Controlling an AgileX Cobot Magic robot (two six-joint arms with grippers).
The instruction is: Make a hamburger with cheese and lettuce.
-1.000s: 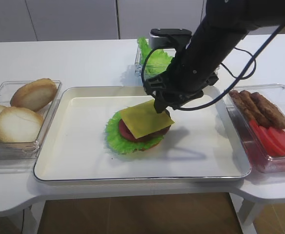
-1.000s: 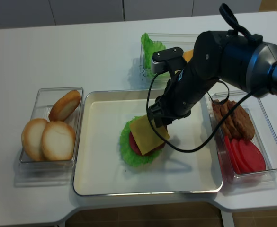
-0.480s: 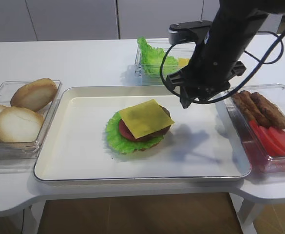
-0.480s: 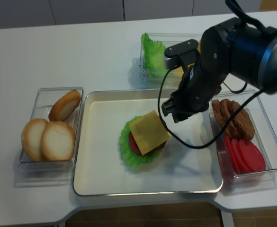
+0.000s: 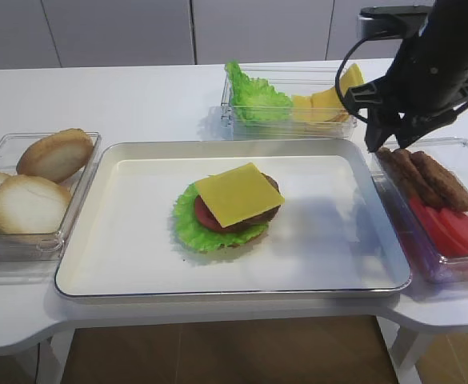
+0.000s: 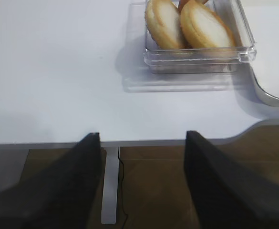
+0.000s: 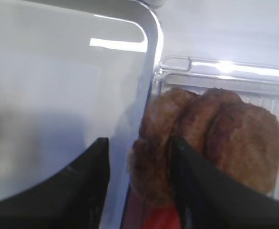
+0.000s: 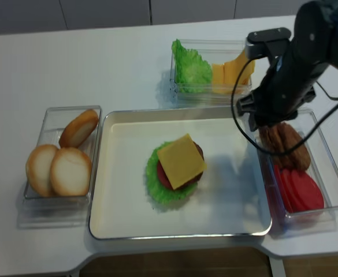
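Table: a white table (image 5: 138, 100) carried everything; its near edge showed in the left wrist view.
Tray: a large white rectangular tray with a metal rim (image 5: 122, 264) sat at the middle of the table's near edge.
Right arm: the black right gripper (image 5: 383, 142) hung over the tray's far right corner, just above the rim of the right-hand bin. In the right wrist view its two dark fingers (image 7: 82, 191) stood well apart with the edge of a brown patty showing between them.
Left arm: the left gripper (image 6: 141, 183) hovered past the table's near left edge; its jaws were spread wide and empty.
Bun bin: a clear plastic bin (image 5: 26, 248) at the tray's left side held three pale round bun halves (image 5: 30, 204).
Right bin: a clear plastic bin (image 8: 336, 190) at the tray's right side held round brown meat patties (image 5: 426, 176) at its far end and red tomato slices (image 8: 299, 187) at its near end.
Far bin: a clear bin (image 8: 174, 92) beyond the tray's far edge held frilly green leaves (image 5: 254, 100) and a stack of yellow slices (image 5: 322, 102), perhaps tilted.
Hamburger: the hamburger (image 5: 230, 210), a stack of patty and tomato, lay at the tray's centre.
Lettuce: the frilly green lettuce (image 5: 187, 228) spread out under it.
Cheese: the thin yellow square cheese (image 5: 238, 192) lay flat on top of the stack.
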